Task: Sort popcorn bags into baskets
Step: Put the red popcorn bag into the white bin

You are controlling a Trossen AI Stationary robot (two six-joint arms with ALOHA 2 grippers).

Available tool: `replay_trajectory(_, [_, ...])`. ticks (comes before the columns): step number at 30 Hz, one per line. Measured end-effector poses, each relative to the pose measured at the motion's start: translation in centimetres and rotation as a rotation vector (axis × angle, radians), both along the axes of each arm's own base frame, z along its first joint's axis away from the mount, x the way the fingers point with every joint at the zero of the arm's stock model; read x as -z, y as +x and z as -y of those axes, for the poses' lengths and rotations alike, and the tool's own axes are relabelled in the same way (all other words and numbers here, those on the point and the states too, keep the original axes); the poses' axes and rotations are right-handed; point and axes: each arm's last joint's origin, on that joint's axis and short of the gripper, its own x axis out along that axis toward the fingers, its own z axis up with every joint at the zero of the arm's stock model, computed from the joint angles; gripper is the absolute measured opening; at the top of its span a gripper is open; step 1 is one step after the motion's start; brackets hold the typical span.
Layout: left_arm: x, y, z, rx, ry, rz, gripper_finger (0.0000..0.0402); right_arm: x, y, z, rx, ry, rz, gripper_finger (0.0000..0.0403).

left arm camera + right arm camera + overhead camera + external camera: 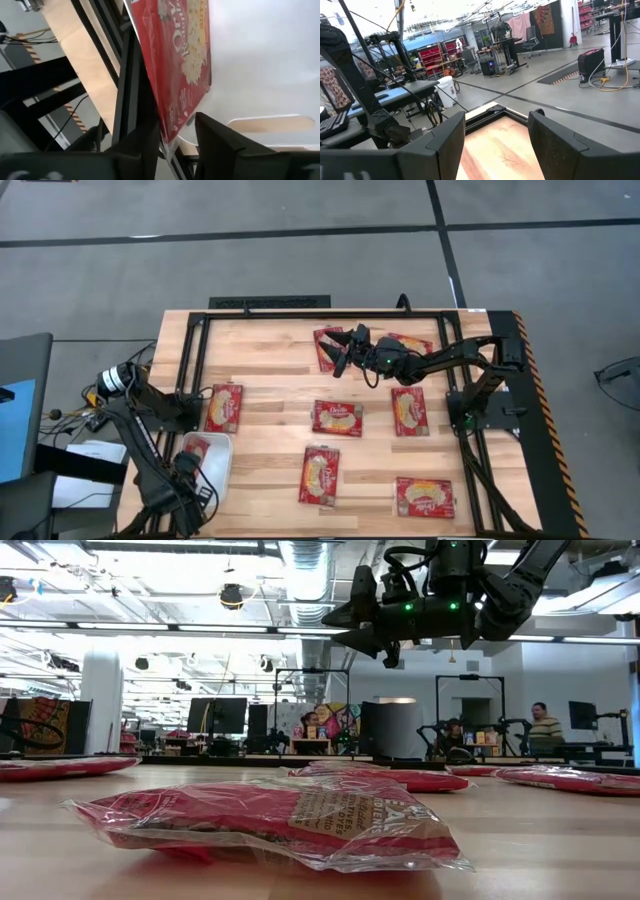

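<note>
The left gripper [193,463] is opening over a bag [180,60] in the tray [222,448]. The right gripper [340,352], fingers open, hovers above the far bag [327,346]; seven bags lie on the table [270,350].

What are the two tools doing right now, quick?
Left tool: opening over a bag in the tray.
Right tool: open, holding nothing, raised above the table.

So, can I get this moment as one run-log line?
left claw: over white tray, opening, popcorn bag in tray | right claw: open, raised above far-side bag | other bags loose on table
</note>
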Motion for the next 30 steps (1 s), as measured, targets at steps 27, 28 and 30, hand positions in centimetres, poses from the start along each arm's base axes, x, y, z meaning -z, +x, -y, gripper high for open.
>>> replay_trajectory(27, [-3.7,4.6,-3.4,0.248,0.353,0.417,0.0210,0.2,0.2,-0.3,-0.127,-0.049,-0.043,0.0240])
replay_trajectory(28, [-3.8,5.3,-4.0,0.271,0.387,0.441,0.0210,0.2,0.2,-0.3,-0.127,-0.050,-0.045,0.0240])
replay_trajectory(30, [-3.9,6.9,-5.4,0.303,0.449,0.465,0.0210,0.3,0.2,-0.3,-0.126,-0.050,-0.048,0.0240])
